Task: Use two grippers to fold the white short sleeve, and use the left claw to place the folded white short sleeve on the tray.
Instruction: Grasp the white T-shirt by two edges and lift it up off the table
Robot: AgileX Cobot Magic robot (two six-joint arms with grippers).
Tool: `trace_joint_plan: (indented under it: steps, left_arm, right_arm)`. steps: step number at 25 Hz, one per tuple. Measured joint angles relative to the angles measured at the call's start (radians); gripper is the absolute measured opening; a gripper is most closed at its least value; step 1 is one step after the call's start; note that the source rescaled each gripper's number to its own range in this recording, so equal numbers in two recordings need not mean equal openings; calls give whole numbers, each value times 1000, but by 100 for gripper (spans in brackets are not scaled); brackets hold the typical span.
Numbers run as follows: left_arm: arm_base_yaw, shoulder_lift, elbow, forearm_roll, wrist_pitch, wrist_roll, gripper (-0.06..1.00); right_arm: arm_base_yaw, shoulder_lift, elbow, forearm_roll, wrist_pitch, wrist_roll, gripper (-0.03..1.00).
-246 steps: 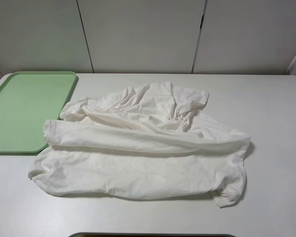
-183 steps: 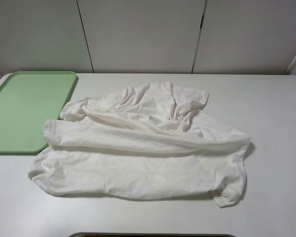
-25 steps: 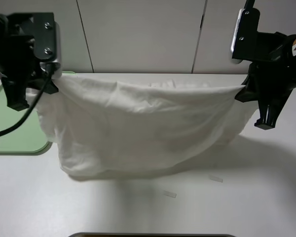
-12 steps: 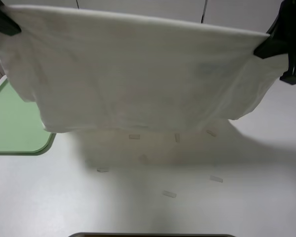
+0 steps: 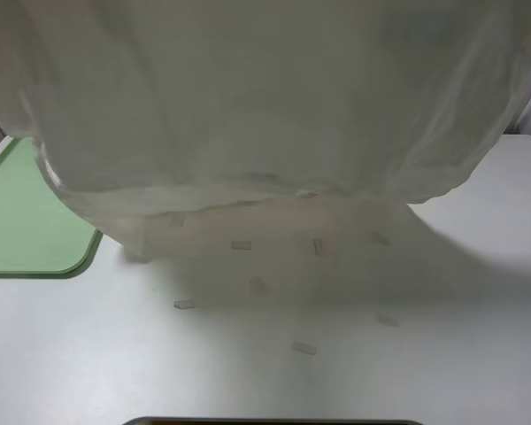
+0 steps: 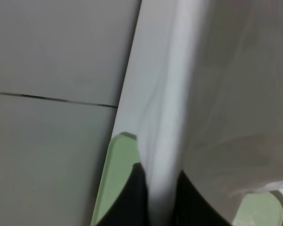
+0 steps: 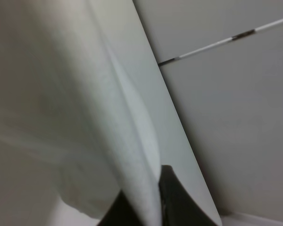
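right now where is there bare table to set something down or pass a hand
Free: the table right of the hanging white short sleeve, the near strip in front of the tape strips, and the visible part of the tray at left. Crowded: the middle, where the shirt's hem hangs low over the scattered strips.
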Motion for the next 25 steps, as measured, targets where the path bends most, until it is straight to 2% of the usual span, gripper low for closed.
trace_joint_plan:
  steps: [6,8,10,18,25]
  left_arm:
    - [0,0,-62,-8,38,-30,1]
    - [0,0,-76,-14,53,-35,1]
    - [0,0,-97,-14,90,-39,1]
    - [0,-15,-112,-46,94,-53,1]
    - [-3,-89,-113,-79,94,-87,1]
  right_arm:
    - [0,-5,-121,5,144,15,0]
    - [0,-40,-135,8,163,43,0]
    - [0,-70,-135,14,165,84,0]
    - [0,-191,-135,24,165,197,0]
    - [0,-296,-136,51,168,208,0]
